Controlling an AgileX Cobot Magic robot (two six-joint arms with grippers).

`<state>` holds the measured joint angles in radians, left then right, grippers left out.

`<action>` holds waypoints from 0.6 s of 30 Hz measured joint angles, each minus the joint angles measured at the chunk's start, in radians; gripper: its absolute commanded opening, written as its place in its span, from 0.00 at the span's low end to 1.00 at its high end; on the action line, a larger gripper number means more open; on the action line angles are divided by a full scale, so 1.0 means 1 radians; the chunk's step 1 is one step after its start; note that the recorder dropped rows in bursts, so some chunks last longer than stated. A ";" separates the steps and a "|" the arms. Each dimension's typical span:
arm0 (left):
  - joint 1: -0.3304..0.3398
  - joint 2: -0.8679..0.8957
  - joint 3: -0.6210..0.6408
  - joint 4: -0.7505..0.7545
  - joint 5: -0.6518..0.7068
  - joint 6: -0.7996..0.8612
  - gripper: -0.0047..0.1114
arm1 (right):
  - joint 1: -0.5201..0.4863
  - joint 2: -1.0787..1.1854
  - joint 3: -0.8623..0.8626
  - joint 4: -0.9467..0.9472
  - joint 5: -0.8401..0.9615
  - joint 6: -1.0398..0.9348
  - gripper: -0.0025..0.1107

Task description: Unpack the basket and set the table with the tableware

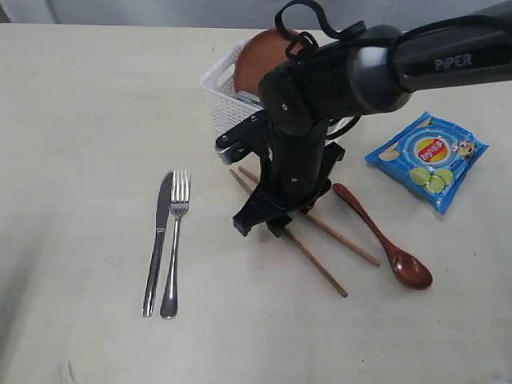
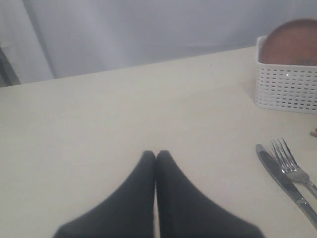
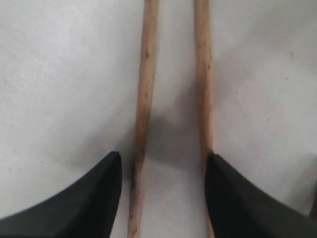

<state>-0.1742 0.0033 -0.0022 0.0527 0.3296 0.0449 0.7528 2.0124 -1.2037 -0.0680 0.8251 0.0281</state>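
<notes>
The chopsticks (image 1: 324, 272) lie in a narrow V on the table (image 1: 80, 120). The right gripper (image 1: 262, 228) straddles them, jaws apart and gripping nothing, probably to close on them. The spoon (image 1: 384, 240) lies at their 3 o'clock, the knife (image 1: 158, 240) and fork (image 1: 174, 240) at 9. The basket (image 1: 220, 100), holding the plate (image 1: 260, 56), sits at 12, with the snack packet (image 1: 428, 158) at 2. The left gripper (image 2: 156, 153) has its jaws pressed together, empty, and is well clear.

Only one word reads clearly: "PiPER" on the robot arm

The exterior view shows white letters spelling "PiPER" along the black upper section of the arm (image 1: 460, 60) that reaches in from the right. The blue snack packet (image 1: 428, 158) lying on the counter (image 1: 80, 120) has a round red and yellow brand badge in its middle, but the lettering on it is too small and blurred to read, as is the finer print around it. Neither wrist view has any legible writing
</notes>
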 measured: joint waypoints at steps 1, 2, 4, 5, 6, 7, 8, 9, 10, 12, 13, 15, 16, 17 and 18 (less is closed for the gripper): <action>0.000 0.000 0.000 0.000 0.000 0.000 0.04 | 0.000 0.001 0.000 -0.006 0.002 0.000 0.34; 0.000 0.000 0.000 0.000 0.000 0.000 0.04 | 0.000 0.001 0.000 -0.010 0.002 0.000 0.29; 0.000 0.000 0.000 0.000 0.000 0.000 0.04 | 0.000 0.003 0.000 -0.025 0.006 0.000 0.19; 0.000 0.000 0.000 0.000 0.000 0.000 0.04 | 0.000 0.002 0.000 -0.032 0.011 -0.002 0.12; 0.000 0.000 0.000 0.000 0.000 0.000 0.04 | 0.000 0.002 0.000 -0.041 0.015 -0.002 0.08; 0.000 0.000 0.000 0.000 0.000 0.000 0.04 | 0.000 0.002 0.000 -0.050 0.015 -0.002 0.02; 0.000 0.000 0.000 0.000 0.000 0.000 0.04 | 0.000 0.002 0.000 -0.059 0.021 -0.002 0.02; 0.000 0.000 0.000 0.000 0.000 0.000 0.04 | 0.000 0.002 0.000 -0.061 0.024 -0.002 0.02; 0.000 0.000 0.000 0.000 0.000 0.000 0.04 | 0.000 0.002 0.000 -0.068 0.032 -0.002 0.02; 0.000 0.000 0.000 0.000 0.000 0.000 0.04 | -0.002 0.002 0.000 -0.072 0.036 0.000 0.02; 0.000 0.000 0.000 0.000 0.000 0.000 0.04 | -0.009 0.002 0.000 -0.072 0.038 0.006 0.02; 0.000 0.000 0.000 0.000 0.000 0.000 0.04 | -0.029 0.002 0.000 -0.059 0.051 0.027 0.02; 0.000 0.000 0.000 0.000 0.000 0.000 0.04 | -0.039 0.002 0.000 -0.054 0.057 0.034 0.02; 0.000 0.000 0.000 0.000 0.000 0.000 0.04 | -0.047 0.002 0.000 -0.052 0.069 0.036 0.02; 0.000 0.000 0.000 0.000 0.000 0.000 0.04 | -0.053 0.002 0.000 -0.050 0.080 0.039 0.02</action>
<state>-0.1742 0.0033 -0.0022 0.0527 0.3296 0.0449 0.6996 2.0147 -1.2037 -0.1182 0.9053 0.0666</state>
